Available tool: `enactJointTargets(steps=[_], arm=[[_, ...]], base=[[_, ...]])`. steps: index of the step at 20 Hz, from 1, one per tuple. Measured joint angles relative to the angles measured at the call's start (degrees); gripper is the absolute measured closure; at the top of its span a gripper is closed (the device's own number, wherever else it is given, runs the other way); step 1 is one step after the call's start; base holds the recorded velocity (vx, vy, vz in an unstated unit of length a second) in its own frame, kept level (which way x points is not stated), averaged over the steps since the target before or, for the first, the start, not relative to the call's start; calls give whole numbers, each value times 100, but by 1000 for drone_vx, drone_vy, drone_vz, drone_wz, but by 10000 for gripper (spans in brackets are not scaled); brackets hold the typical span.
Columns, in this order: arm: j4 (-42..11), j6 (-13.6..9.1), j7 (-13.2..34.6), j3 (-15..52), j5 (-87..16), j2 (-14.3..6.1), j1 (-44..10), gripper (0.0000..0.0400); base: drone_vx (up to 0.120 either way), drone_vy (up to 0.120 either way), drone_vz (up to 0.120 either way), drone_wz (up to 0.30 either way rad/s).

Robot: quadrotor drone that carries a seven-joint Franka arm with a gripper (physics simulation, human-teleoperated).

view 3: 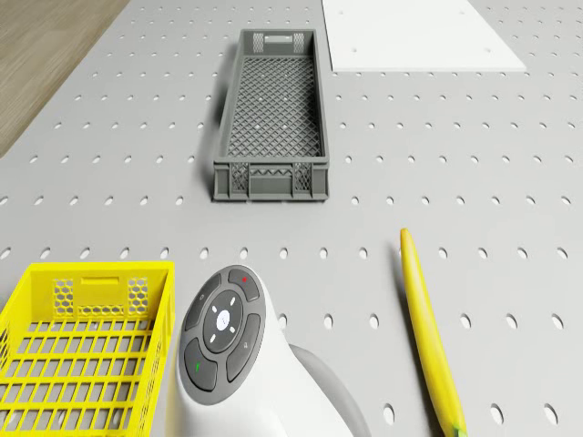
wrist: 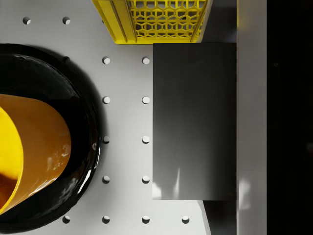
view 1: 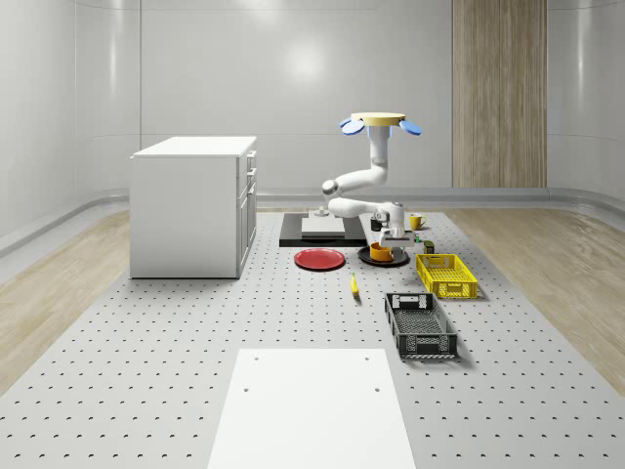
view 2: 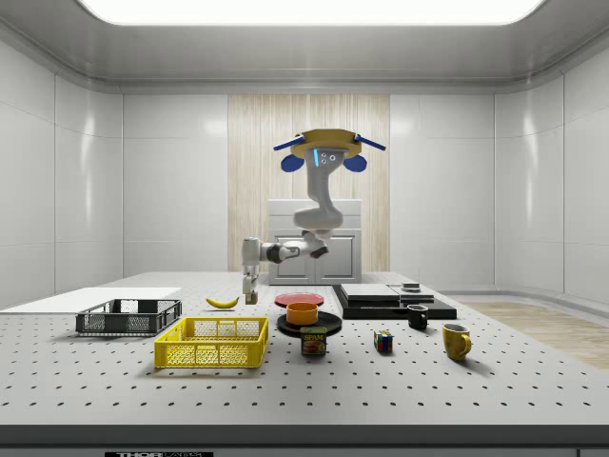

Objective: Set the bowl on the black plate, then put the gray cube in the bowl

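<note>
The drone (view 1: 381, 121) hovers high above the far part of the perforated table (view 1: 176, 371), and its white arm (view 2: 314, 214) bends down towards the dishes. The gripper (view 2: 251, 295) hangs low, just beside the black plate (wrist: 90, 127), over bare tabletop. It is clamped on the gray cube (wrist: 194, 120). In the wrist view the cube lies flush against one finger (wrist: 252, 117) and casts a shadow on the table below it, so it is off the surface. The cube is beside the plate's rim, not over the bowl.

The orange bowl (view 2: 303, 312) already sits on the black plate. In the wrist view the corner of the yellow basket (wrist: 161, 19) lies close past the cube, so the cube hangs between basket and plate.

A red plate (view 1: 319, 259) lies at the whole-scene view's left of the black one, and a banana (view 3: 428, 346) lies on the table between the plates and the dark gray crate (view 3: 271, 114). A white sheet (view 3: 419, 36) lies beyond the crate.

In the side view a tin can (view 2: 313, 340), a colored puzzle cube (view 2: 383, 342), a black mug (view 2: 417, 317) and a yellow mug (view 2: 456, 341) stand right of the bowl, apart from it. A black slab (view 1: 293, 234) and a white cabinet (view 1: 195, 205) stand farther off.
</note>
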Motion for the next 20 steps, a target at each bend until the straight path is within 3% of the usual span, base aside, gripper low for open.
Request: enactJointTargets(steps=[4, 10, 17, 20], arm=[[-1, -4, -2, -1, -2, 4, 3, 149], [-1, -9, -6, -2, -6, 10, 7, 149], [-2, -15, -9, -4, -10, 17, 12, 149], [-2, -18, -11, -5, -11, 19, 14, 149]], base=[[-120, -100, 0, 0], [-120, 0, 67, 0], [-120, 0, 0, 0], [-120, -80, 0, 0]])
